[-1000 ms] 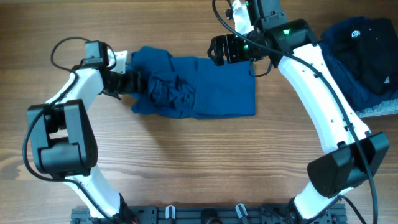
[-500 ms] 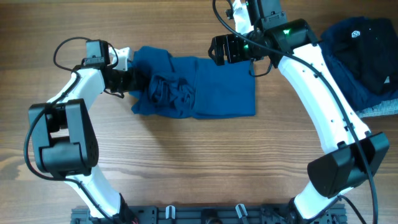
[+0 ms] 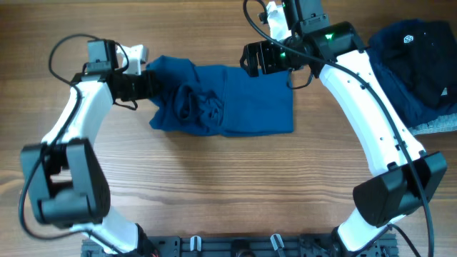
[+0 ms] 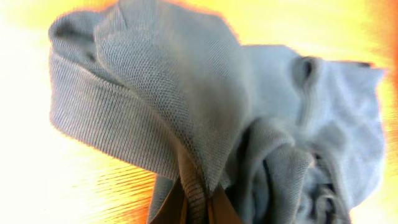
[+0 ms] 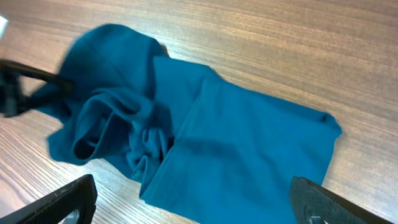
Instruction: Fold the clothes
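Observation:
The clothes, a medium-blue shirt (image 3: 250, 103), lie partly folded on the wooden table, flat on the right and bunched into folds on the left. My left gripper (image 3: 150, 86) is at the shirt's left end, shut on a ribbed edge of the fabric (image 4: 198, 208). In the left wrist view the shirt (image 4: 186, 93) hangs in folds just ahead of the jaws. My right gripper (image 3: 250, 57) hovers over the shirt's upper right edge, open and holding nothing. In the right wrist view its gripper (image 5: 193, 205) straddles the flat part of the shirt (image 5: 236, 143) from above.
A pile of dark garments (image 3: 418, 64), one with a small white logo, sits at the table's right edge on a grey cloth (image 3: 435, 127). Bare wood table (image 3: 228, 185) lies in front of the shirt.
My left gripper has shut on the shirt's left edge, and its arm has risen, tugging the fabric slightly. The right arm has not moved.

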Controlling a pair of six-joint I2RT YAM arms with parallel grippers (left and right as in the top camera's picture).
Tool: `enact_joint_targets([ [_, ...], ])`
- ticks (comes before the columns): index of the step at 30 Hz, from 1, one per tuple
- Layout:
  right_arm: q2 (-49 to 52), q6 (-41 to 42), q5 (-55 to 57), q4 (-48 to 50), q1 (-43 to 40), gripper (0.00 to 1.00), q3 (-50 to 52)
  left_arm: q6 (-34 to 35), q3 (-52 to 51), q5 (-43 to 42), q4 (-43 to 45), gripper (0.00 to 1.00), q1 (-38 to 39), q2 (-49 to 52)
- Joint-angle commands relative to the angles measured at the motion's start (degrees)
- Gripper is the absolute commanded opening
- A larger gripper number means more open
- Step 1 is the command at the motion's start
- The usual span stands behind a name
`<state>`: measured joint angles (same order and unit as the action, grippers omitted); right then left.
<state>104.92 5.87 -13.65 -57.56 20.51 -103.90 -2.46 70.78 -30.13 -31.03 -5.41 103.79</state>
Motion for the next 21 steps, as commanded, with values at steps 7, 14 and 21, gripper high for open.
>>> enact_joint_targets([
  [7, 0.87, 6.49, 0.76, -0.85, -1.49, 0.15, 10.27, -0.11, 0.50, -0.11, 0.76, 0.04, 8.98, -6.82],
  [14, 0.94, 10.82, -3.91, 8.39, -5.51, 0.04, 24.44, -0.04, 1.84, -0.07, 2.89, 0.04, 13.77, -7.80],
  [21, 0.57, 10.80, -8.35, 11.56, -8.70, 0.04, 28.17, -0.04, 3.58, 1.20, 10.40, 0.04, 24.33, -7.72],
])
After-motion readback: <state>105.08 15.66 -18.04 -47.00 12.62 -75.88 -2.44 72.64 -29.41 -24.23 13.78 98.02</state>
